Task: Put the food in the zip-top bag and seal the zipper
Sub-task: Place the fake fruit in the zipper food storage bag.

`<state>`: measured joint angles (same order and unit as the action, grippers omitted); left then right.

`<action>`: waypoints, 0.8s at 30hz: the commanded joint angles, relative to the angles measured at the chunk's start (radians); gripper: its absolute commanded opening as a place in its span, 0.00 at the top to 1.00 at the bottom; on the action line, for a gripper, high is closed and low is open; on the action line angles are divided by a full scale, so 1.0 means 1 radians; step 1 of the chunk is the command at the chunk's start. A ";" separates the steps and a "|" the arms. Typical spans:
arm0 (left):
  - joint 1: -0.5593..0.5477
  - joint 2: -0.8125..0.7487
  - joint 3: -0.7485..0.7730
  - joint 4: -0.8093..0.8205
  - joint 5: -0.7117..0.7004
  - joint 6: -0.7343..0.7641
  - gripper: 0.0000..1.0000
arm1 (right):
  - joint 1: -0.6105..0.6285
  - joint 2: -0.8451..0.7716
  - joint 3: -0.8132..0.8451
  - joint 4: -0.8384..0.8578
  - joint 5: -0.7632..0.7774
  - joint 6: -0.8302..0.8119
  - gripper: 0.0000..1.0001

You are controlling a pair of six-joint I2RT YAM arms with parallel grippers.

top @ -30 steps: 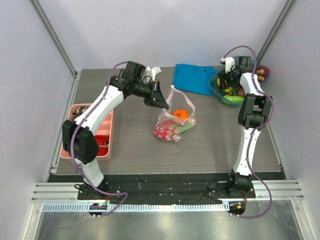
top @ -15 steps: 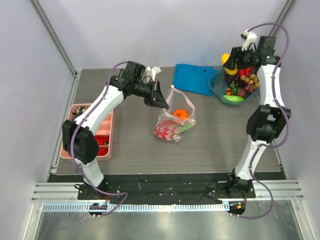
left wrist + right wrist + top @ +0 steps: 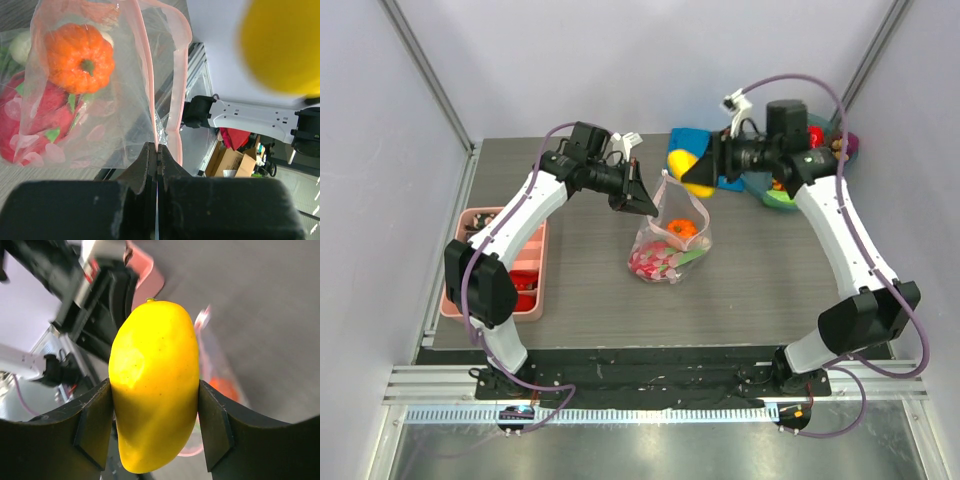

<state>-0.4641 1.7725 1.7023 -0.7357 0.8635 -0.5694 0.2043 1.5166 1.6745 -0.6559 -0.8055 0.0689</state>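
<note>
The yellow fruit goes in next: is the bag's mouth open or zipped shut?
Open. The left hand pinches one side of the zipper on the zip-top bag; the other side bows away, leaving a gap.

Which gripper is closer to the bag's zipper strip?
Left. The left gripper is pinched shut on the zipper strip at the bag's mouth. The right gripper, holding the yellow fruit, hangs apart from it, on its far side.

Shells: we see white links on the left arm (image 3: 520,215) and the right arm (image 3: 840,222).
Joints: we see black housings between those links.
Cables: we see a purple lead looping back from behind each tool.
Fingers: we see matte black, blocky fingers (image 3: 95,425), faintly scuffed.
</note>
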 commanded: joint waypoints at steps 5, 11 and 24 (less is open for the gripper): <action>0.004 -0.010 0.028 0.036 0.009 -0.012 1.00 | 0.124 -0.072 -0.200 -0.001 0.121 0.051 0.67; 0.004 -0.010 0.033 0.036 0.011 -0.012 1.00 | 0.138 -0.019 -0.211 -0.014 0.235 0.069 0.46; 0.004 -0.002 0.046 0.030 0.014 -0.001 1.00 | -0.015 -0.053 -0.047 -0.079 0.047 0.033 0.00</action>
<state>-0.4641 1.7725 1.7031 -0.7300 0.8635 -0.5724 0.3042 1.4994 1.5551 -0.7105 -0.6640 0.1551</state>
